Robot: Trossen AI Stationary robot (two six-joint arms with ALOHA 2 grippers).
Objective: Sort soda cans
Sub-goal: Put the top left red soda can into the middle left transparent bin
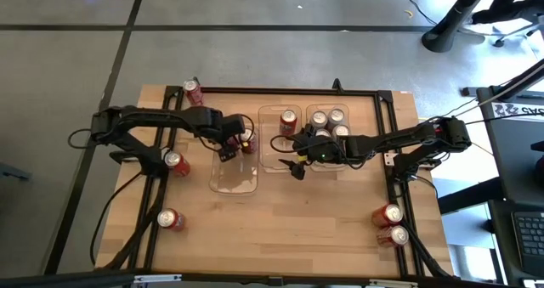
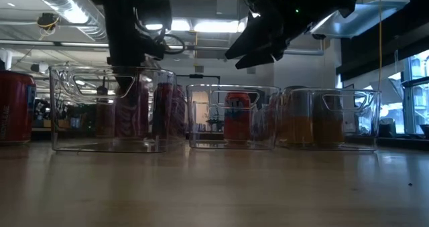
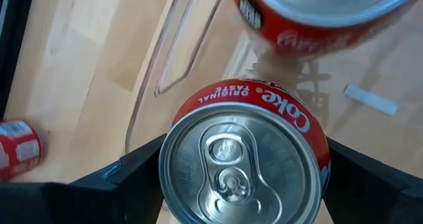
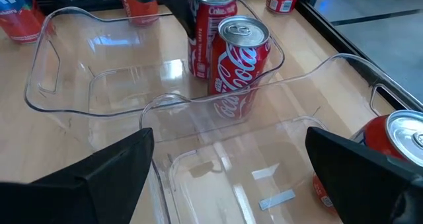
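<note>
Three clear trays stand side by side mid-table. My left gripper (image 1: 231, 145) reaches down into the left tray (image 1: 234, 179) and is shut on a red can (image 3: 241, 168). A second red can (image 1: 247, 141) stands upright beside it in that tray. The middle tray (image 1: 274, 156) holds one red can (image 1: 288, 120). The right tray (image 1: 350, 152) holds several gold cans (image 1: 337, 116). My right gripper (image 1: 297, 165) hangs open and empty above the middle tray's near end, clear of its rim in the low view (image 2: 261, 43). My left gripper pinches the red can's side wall (image 3: 317, 135) just below the silver top, one finger (image 3: 132, 174) on each side. The fingers come from above, pointing down. The can is upright; whether its base rests on the tray floor, I cannot tell.
Loose red cans lie on the table: one at the far left corner (image 1: 194, 91), two on the left side (image 1: 176, 162) (image 1: 170, 220), two at the near right (image 1: 388, 213) (image 1: 398, 234). Bare wood lies between the trays and the near edge.
</note>
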